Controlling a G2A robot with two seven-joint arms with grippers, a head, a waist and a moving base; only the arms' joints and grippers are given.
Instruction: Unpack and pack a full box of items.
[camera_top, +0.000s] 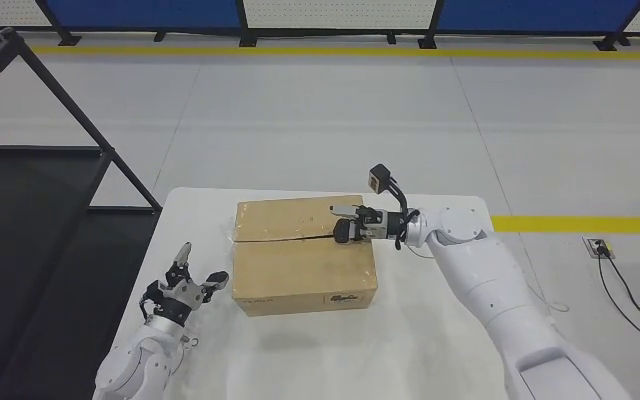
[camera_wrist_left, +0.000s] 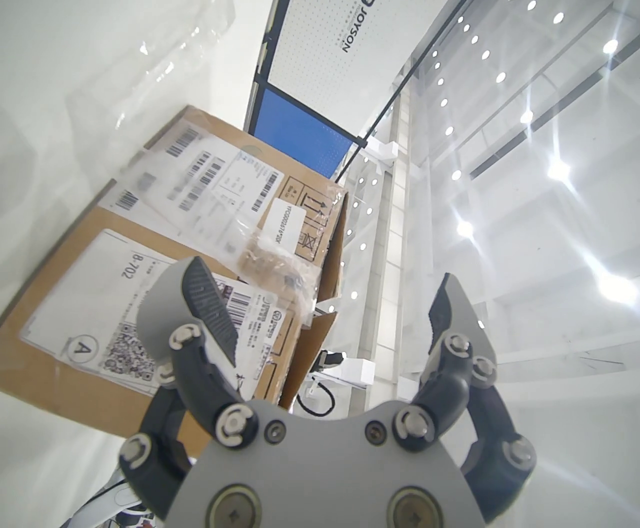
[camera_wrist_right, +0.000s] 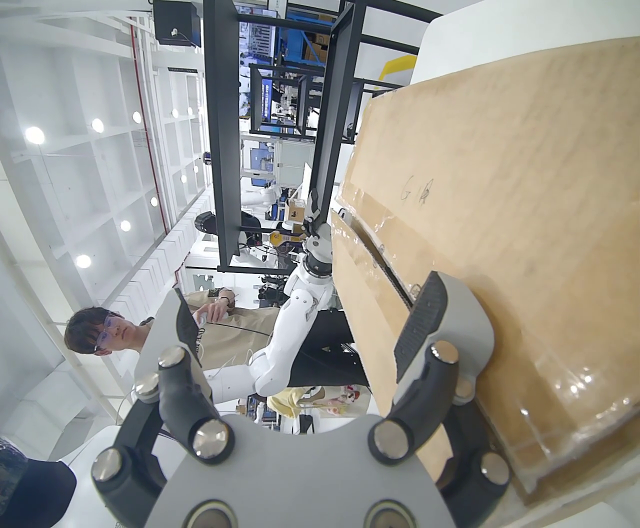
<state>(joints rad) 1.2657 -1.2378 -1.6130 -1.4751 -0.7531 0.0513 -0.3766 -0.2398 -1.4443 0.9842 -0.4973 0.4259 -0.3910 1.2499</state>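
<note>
A brown cardboard box (camera_top: 300, 255) stands in the middle of the white table (camera_top: 420, 340), its two top flaps closed with a seam between them. My right gripper (camera_top: 342, 223) hangs open over the box's top near the right end of the seam, one finger (camera_wrist_right: 425, 320) resting against the flap beside the seam, the other off the box. The box top (camera_wrist_right: 500, 200) has clear tape along its edges. My left gripper (camera_top: 193, 270) is open at the table's near left, a short way from the box's labelled side (camera_wrist_left: 165, 250), holding nothing.
The box side facing my left gripper carries several white shipping labels and a loose strip of clear tape (camera_wrist_left: 280, 265). A black metal frame (camera_top: 70, 130) stands off the table's left. Bare table lies in front of and to the right of the box.
</note>
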